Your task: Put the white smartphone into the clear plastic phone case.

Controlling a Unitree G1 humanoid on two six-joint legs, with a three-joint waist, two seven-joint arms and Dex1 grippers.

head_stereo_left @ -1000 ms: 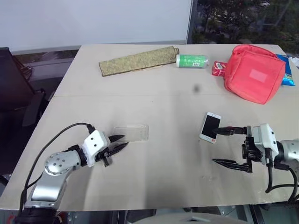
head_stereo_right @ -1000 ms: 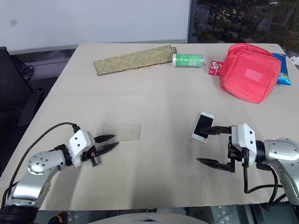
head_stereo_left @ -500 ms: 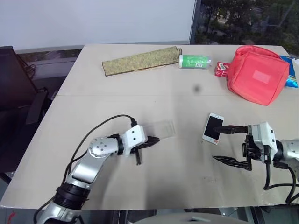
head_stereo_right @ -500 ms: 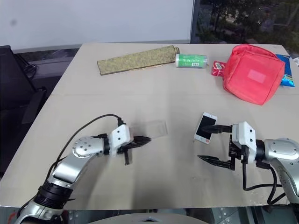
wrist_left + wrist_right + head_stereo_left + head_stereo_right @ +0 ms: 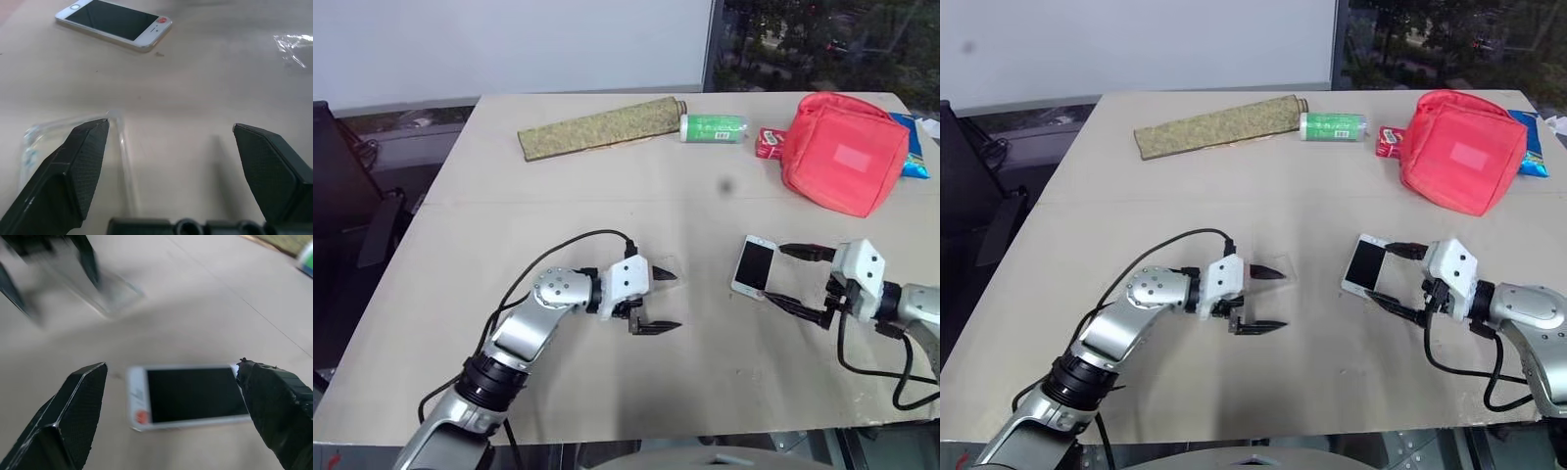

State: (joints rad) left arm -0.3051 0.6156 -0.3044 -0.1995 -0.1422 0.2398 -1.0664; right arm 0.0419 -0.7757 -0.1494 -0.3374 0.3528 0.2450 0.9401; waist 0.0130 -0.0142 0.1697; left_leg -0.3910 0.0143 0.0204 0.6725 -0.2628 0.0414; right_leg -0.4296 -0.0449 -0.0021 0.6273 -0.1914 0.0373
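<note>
The white smartphone [image 5: 754, 265] lies flat, screen up, right of the table's middle. My right gripper [image 5: 775, 273] stands open at the phone's right edge, one finger on either side of that end; in the right wrist view the smartphone [image 5: 190, 394] lies just ahead between the fingers. The clear plastic phone case [image 5: 661, 266] lies flat on the table to the phone's left. My left gripper [image 5: 674, 302] is open beside it, with its far fingertip over the case's edge. In the left wrist view the case [image 5: 120, 152] lies partly behind one finger [image 5: 63, 171].
Along the table's far side lie an olive cloth roll [image 5: 602, 125], a green can [image 5: 715, 127], a small red-and-white box [image 5: 770, 143], a red pouch [image 5: 847, 152] and a blue packet [image 5: 915, 162]. A black cable [image 5: 558, 250] loops over my left arm.
My left arm swung right toward the phone and the case slid right with it; the left gripper went from partly open to wide open. My right gripper moved up to the phone's edge.
</note>
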